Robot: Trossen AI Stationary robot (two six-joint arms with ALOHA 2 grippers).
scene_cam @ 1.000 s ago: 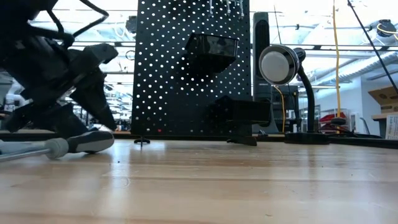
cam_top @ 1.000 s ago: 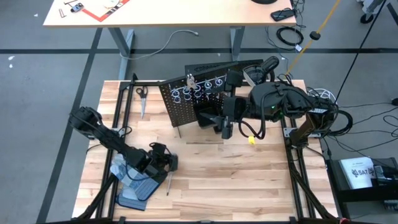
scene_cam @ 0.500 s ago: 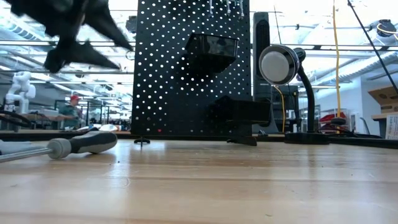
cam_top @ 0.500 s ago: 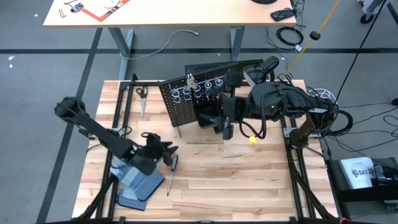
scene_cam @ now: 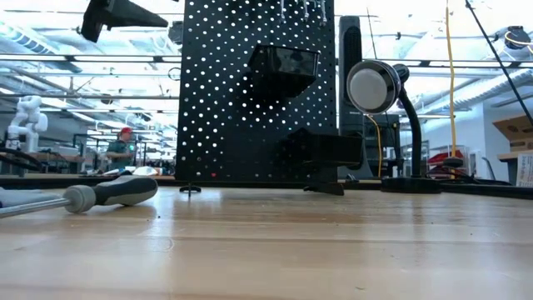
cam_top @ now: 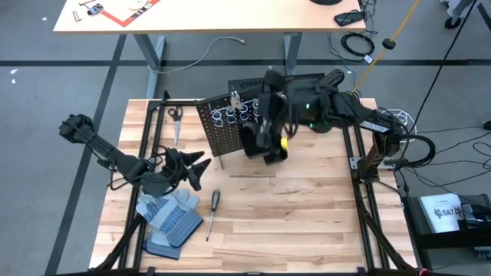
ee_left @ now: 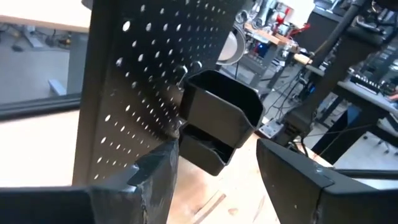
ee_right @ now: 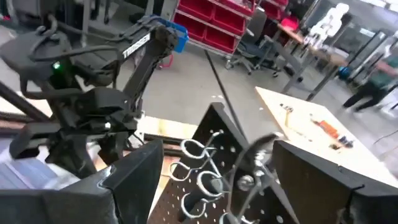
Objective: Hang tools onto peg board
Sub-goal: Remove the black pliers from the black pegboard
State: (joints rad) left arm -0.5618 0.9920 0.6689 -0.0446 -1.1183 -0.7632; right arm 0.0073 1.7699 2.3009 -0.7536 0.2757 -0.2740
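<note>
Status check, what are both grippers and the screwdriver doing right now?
Left gripper open, empty, above the gloves. Right gripper open, empty, over the peg board. Screwdriver flat on the table, unhung. Nothing blocking it.

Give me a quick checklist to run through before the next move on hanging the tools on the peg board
1. Left gripper empty and open: ok, its fingers are spread with nothing between them, raised off the table.
2. Screwdriver free to pick: ok, it lies flat on the table beside the gloves, nothing on it.
3. Peg board upright: ok.
4. Right gripper empty and open: ok, fingers spread over the peg board's ring holders.
5. Ring holders free: not ok, one already holds a silver tool.
6. Bins empty: cannot tell; their insides are dark.
</note>
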